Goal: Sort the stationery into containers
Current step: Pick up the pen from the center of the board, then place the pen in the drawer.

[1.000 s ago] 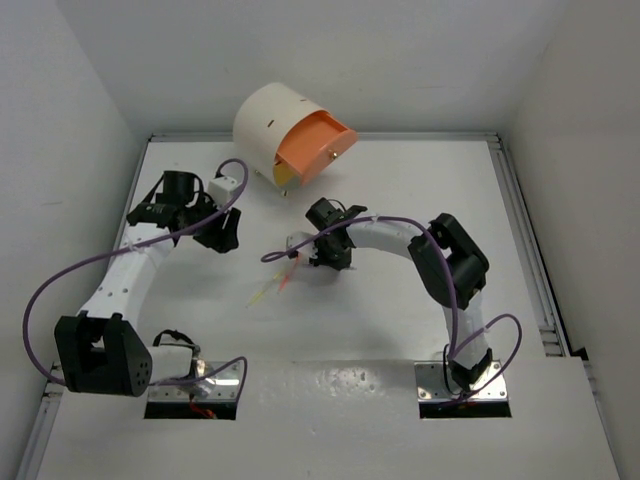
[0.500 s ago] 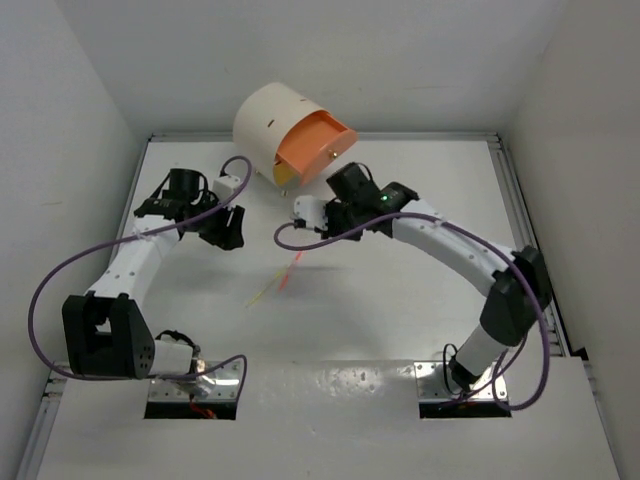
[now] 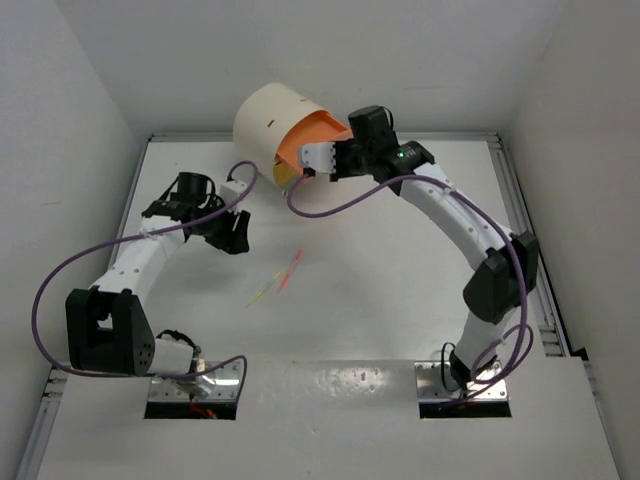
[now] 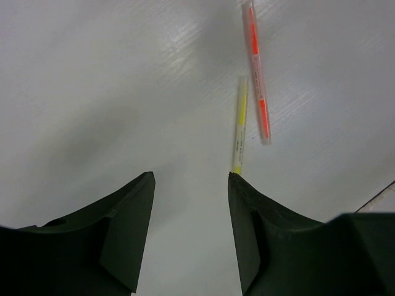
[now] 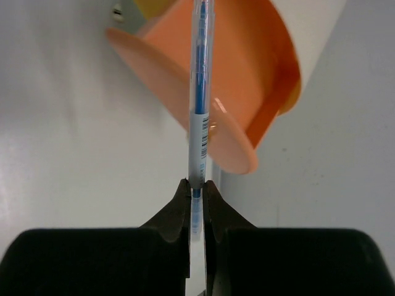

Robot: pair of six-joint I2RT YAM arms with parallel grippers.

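Note:
My right gripper (image 3: 341, 158) (image 5: 196, 183) is shut on a thin blue pen (image 5: 199, 92). It holds the pen over the open pink-peach drawer (image 3: 312, 140) (image 5: 237, 80) of the cream-white round cabinet (image 3: 268, 118). The pen's far end reaches over the drawer's inside. A yellow-orange drawer (image 3: 283, 173) (image 5: 151, 6) sits below it. A pink pen (image 3: 291, 269) (image 4: 257, 74) and a yellow pen (image 3: 264, 292) (image 4: 239, 123) lie on the table. My left gripper (image 3: 233, 233) (image 4: 190, 176) is open and empty, above the table just left of the two pens.
The pink-peach drawer has a small metal knob (image 5: 117, 10). White walls close in the table at the left, back and right. Purple cables (image 3: 60, 270) loop off both arms.
My right arm has swung from the middle of the table up to the open pink-peach drawer, carrying the blue pen. My left gripper has shifted slightly toward the pens.

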